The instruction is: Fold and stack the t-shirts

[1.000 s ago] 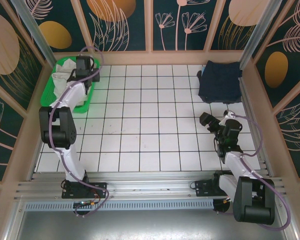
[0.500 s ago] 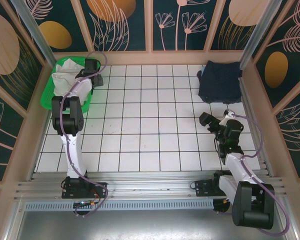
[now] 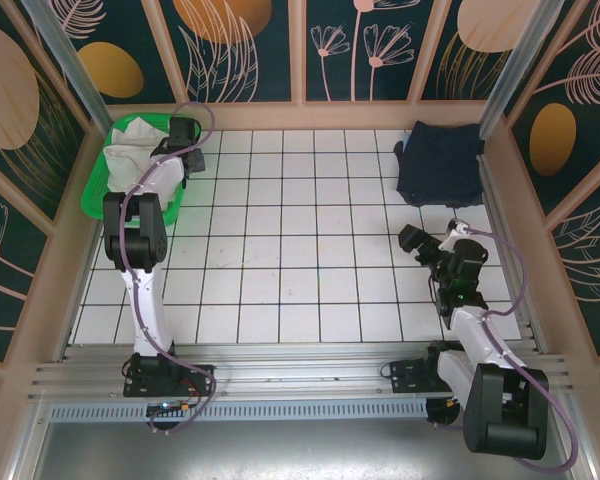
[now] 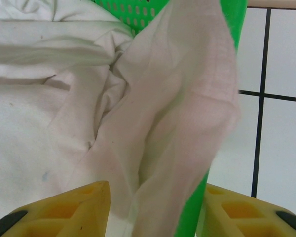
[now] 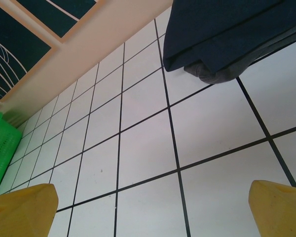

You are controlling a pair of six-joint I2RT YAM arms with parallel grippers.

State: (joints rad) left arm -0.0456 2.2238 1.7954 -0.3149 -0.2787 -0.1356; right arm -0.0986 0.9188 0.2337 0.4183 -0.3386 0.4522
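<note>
Off-white t-shirts lie crumpled in the green basket at 10 o'clock on the tiled table. Left gripper straddles one raised fold and the basket wall (whether it pinches the cloth cannot be told). Navy t-shirt lies at 1 o'clock. Right gripper, at 4 o'clock, is spread wide and empty above the tiles.

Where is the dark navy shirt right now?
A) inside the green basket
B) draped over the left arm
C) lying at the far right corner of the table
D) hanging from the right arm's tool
C: the navy t-shirt lies at the far right corner, well apart from the green basket at the far left.
</note>
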